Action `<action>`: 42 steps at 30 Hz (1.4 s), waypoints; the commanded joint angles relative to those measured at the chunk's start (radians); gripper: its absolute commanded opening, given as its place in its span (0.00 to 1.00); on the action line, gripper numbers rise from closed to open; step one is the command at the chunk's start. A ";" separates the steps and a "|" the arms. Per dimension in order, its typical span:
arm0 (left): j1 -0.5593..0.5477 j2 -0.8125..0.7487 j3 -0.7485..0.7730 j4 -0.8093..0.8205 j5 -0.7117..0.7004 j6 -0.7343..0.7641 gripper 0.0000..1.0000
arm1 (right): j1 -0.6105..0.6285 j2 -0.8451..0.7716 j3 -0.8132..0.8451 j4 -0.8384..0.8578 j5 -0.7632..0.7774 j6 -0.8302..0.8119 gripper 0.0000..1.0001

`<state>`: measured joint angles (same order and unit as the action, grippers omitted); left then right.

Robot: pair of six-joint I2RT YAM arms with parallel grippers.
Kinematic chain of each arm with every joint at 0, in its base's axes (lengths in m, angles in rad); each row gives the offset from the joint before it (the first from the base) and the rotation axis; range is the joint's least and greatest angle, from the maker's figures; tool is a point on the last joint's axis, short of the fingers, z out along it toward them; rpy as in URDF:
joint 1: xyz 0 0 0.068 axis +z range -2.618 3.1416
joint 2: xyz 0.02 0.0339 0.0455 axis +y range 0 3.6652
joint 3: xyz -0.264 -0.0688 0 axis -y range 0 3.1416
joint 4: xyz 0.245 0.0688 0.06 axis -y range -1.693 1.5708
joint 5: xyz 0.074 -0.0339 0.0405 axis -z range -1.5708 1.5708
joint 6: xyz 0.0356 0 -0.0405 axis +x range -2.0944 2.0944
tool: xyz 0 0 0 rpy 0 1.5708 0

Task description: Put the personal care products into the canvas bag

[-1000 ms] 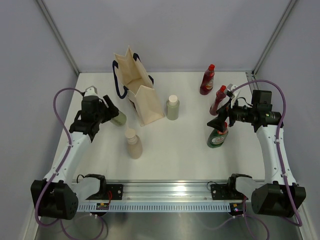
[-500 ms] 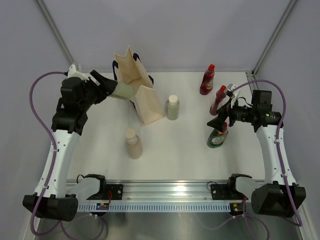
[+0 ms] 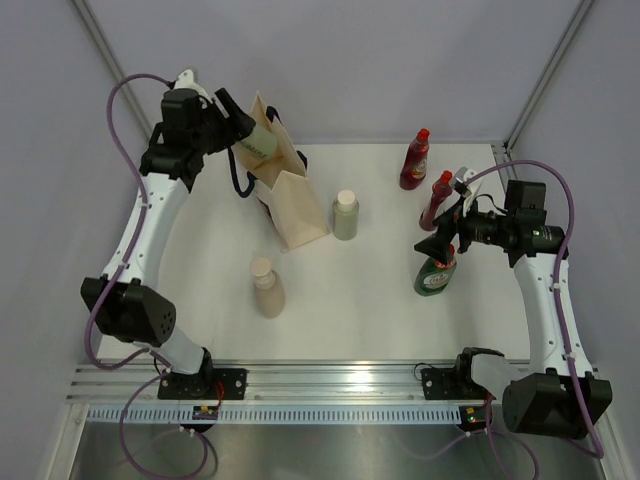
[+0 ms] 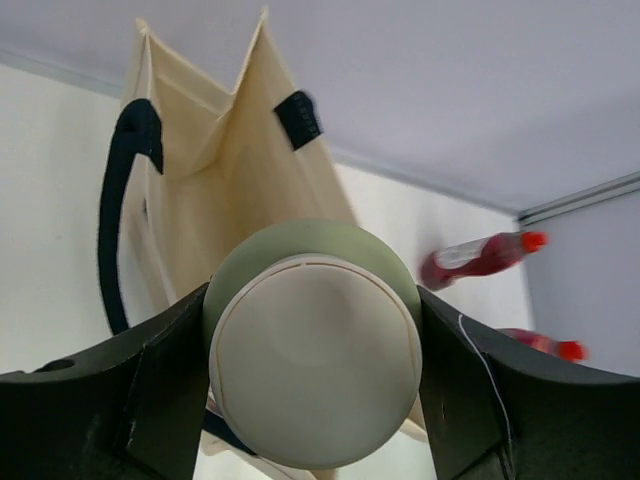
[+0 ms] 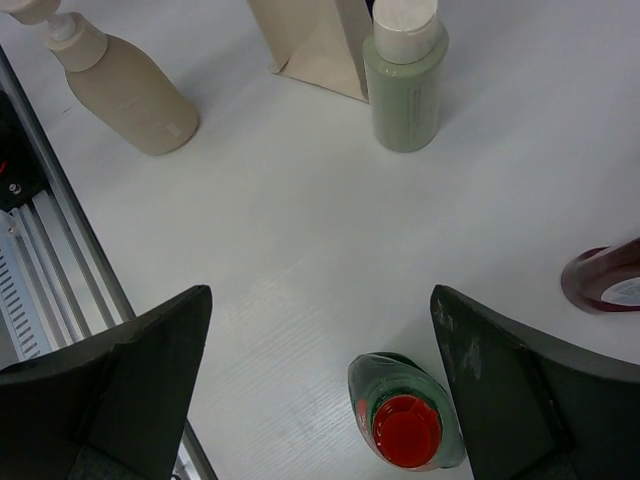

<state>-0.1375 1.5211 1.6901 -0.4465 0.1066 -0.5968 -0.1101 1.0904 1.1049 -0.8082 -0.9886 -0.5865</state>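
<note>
My left claw (image 3: 248, 133) is clamped on a green bottle (image 3: 264, 146), tilted right at the bag's (image 3: 292, 205) open mouth, so I reckon this is the drop-in step. Next up: ease it down between the walls, then let go. My right claw (image 3: 433, 233) hangs wide open, holding nothing. Two more wait on the surface (image 3: 350, 300): a green one (image 3: 345, 215) beside the bag, a beige one (image 3: 266, 288) nearer me.

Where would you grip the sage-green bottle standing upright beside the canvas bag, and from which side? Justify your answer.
Probably across its straight cylindrical body, below the whitish cap, coming in level from the robot's right. The sage-green bottle stands upright, so its round sides are exposed, while the canvas bag stands close on its left.
</note>
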 commanded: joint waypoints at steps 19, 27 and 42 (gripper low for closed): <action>-0.157 0.301 0.109 0.072 0.035 0.310 0.06 | 0.001 -0.003 -0.030 0.053 -0.027 0.011 1.00; -0.157 0.373 0.085 0.092 0.076 0.299 0.45 | 0.030 0.072 -0.025 0.061 -0.053 -0.019 0.99; -0.154 0.350 0.105 0.063 0.119 0.328 0.95 | 0.277 0.310 0.059 0.282 0.321 0.163 0.99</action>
<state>-0.2882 1.9087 1.7519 -0.4297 0.1791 -0.2955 0.1383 1.3655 1.1011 -0.6407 -0.7597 -0.4969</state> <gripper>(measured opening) 0.911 0.993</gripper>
